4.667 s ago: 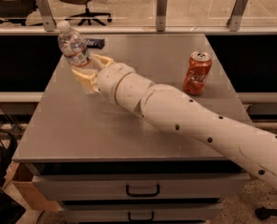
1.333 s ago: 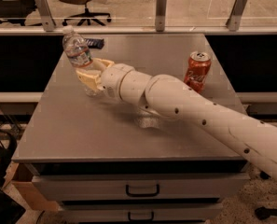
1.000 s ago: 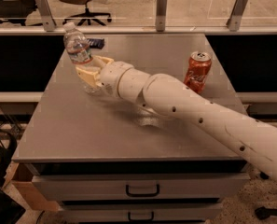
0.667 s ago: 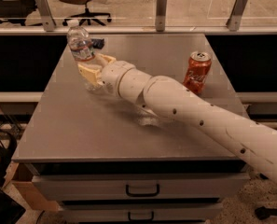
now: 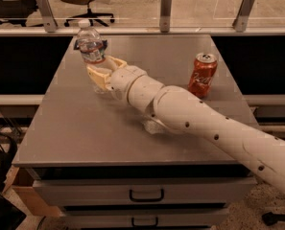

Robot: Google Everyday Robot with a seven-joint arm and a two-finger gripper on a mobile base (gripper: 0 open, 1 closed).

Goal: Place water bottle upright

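The water bottle is a small clear ribbed bottle with a white cap and a white label. It stands nearly upright near the far left of the grey table. My gripper is shut on the bottle's lower part, its tan fingers on either side of it. The bottle's base shows just below the fingers, but I cannot tell whether it rests on the table. My white arm reaches in from the lower right.
An orange soda can stands upright at the right of the table. A glass rail with metal posts runs along the table's far edge. Office chairs stand beyond it. Drawers sit below the front edge.
The bottle has swung from tilted left to nearly upright while held in my gripper. The gripper has shifted slightly right and away from me. The can has not moved.
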